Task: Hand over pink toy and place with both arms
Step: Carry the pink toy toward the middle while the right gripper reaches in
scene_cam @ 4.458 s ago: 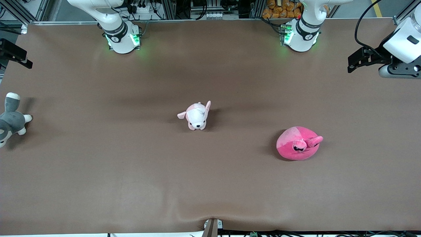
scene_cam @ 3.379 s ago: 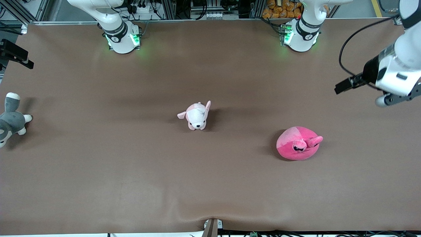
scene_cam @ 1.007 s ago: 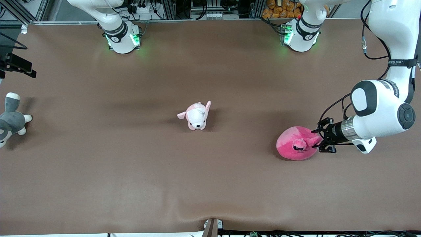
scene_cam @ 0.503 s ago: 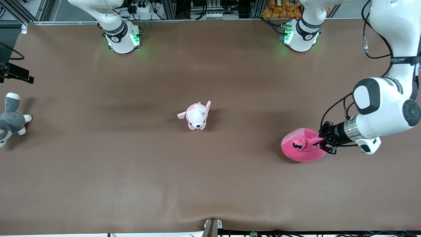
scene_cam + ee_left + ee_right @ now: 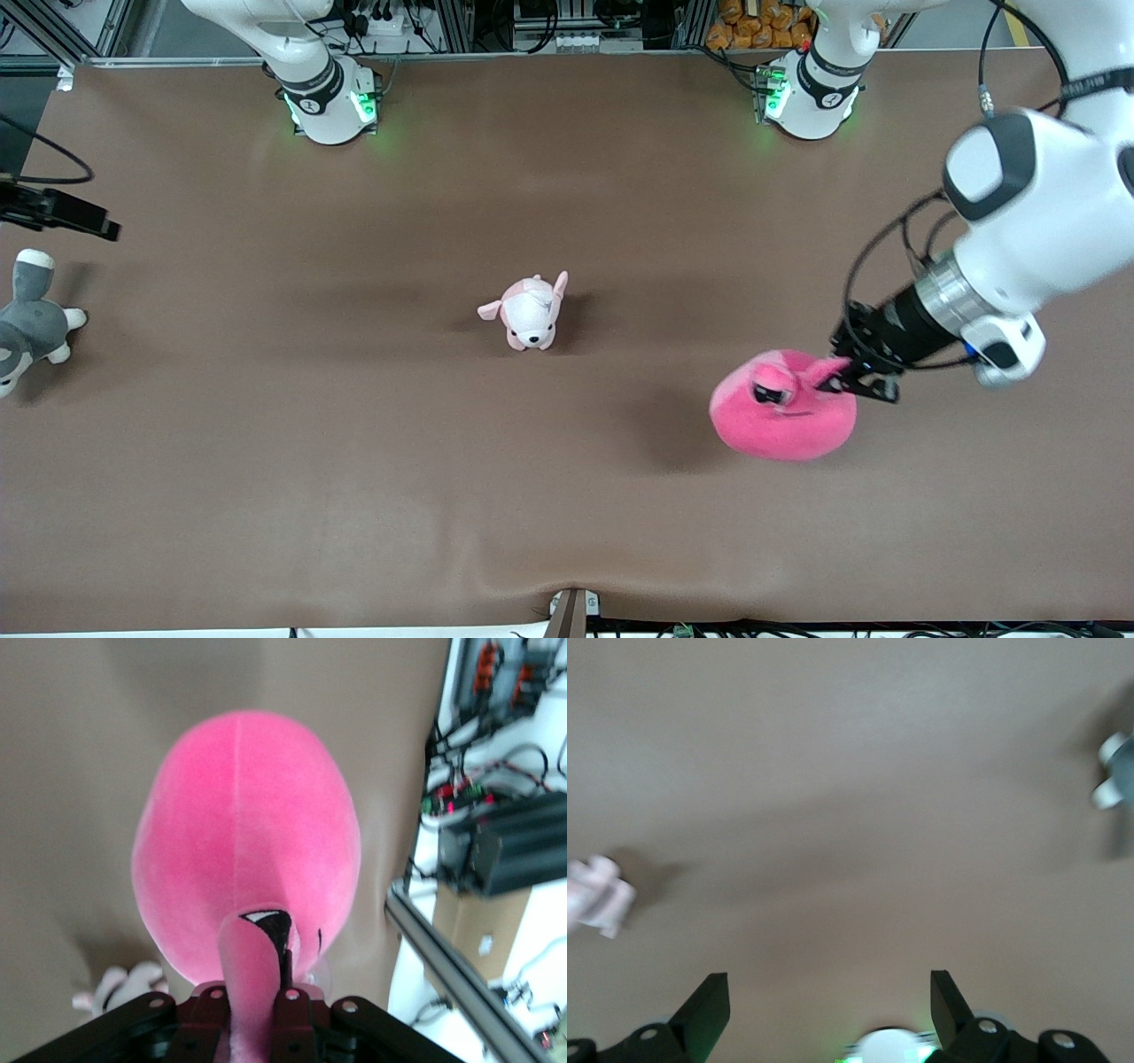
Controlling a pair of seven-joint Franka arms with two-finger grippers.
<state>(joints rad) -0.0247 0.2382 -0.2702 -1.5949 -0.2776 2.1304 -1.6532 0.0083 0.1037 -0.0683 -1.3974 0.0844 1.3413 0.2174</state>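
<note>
**Left arm has the pink toy off the table, handover to come**

The left gripper (image 5: pixel 843 379) is clamped tight on the protruding ear of the pink toy (image 5: pixel 783 418), and the plush hangs in the air over the table (image 5: pixel 354 496) toward the left arm's end, its shadow on the brown cover beneath. In the left wrist view the ear runs straight between the black fingers (image 5: pixel 292 1028), with the round body dangling below.

The right gripper (image 5: pixel 84 218) hovers at the right arm's end of the table, above the grey-and-white plush animal (image 5: pixel 27 323), with its fingers spread wide and nothing between them.

The hold is on a soft, narrow appendage, so the body will likely swing; I would carry it slowly toward the middle and keep it above the pale pink-and-white plush dog (image 5: pixel 530 312). Present the broad body so the receiving arm gets a fuller bite, and release only once that grip is firm.

No containers are on the table.
</note>
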